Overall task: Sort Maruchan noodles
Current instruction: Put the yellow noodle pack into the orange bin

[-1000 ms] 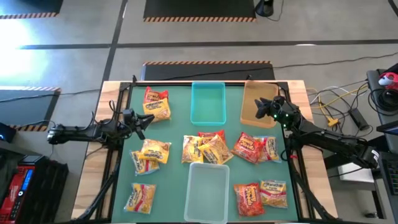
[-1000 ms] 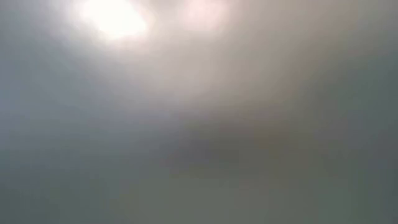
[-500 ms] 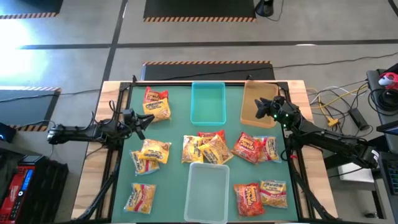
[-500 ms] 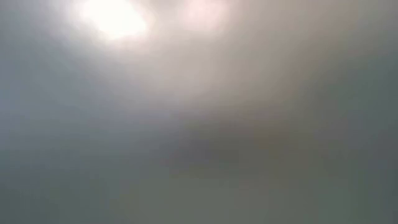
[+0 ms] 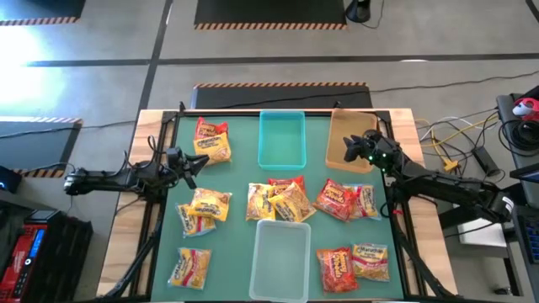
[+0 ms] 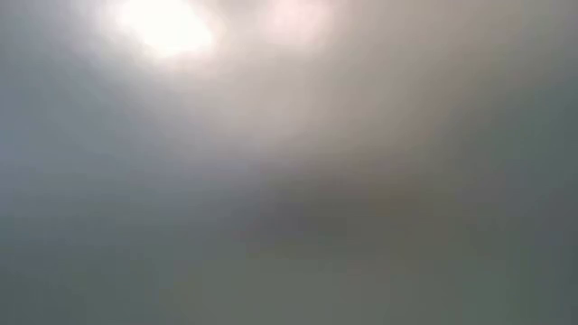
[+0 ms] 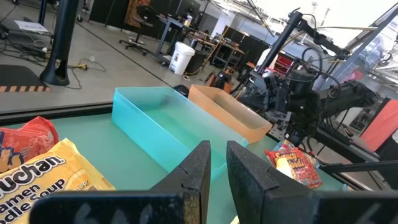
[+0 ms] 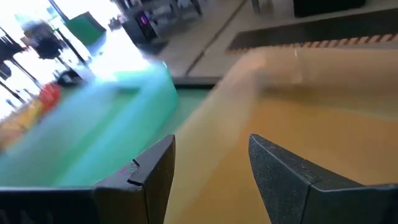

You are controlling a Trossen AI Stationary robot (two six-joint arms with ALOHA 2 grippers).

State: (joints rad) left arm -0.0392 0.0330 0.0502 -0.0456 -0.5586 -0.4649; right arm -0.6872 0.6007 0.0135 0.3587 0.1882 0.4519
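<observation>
Several red and yellow Maruchan noodles packets lie flat on the green mat (image 5: 236, 244). A pair (image 5: 211, 140) lies at the far left and a pile (image 5: 278, 200) in the middle. Others lie at the right (image 5: 345, 200), near right (image 5: 354, 263) and near left (image 5: 190, 268). My left gripper (image 5: 195, 162) waits shut at the mat's left edge, pointing level toward the right; its wrist view shows a yellow packet (image 7: 43, 180) close by. My right gripper (image 5: 349, 150) (image 8: 211, 168) hovers open and empty over the tan bin (image 8: 298, 124).
A teal bin (image 5: 282, 139) stands at the far middle, the tan bin (image 5: 345, 126) to its right, and a clear bin (image 5: 282, 261) at the near middle. Bare mat lies between the left packets and the teal bin. The low view is fogged and shows nothing.
My right gripper has tipped slightly downward over the tan bin and stays open. The packets and bins have stayed where they were.
</observation>
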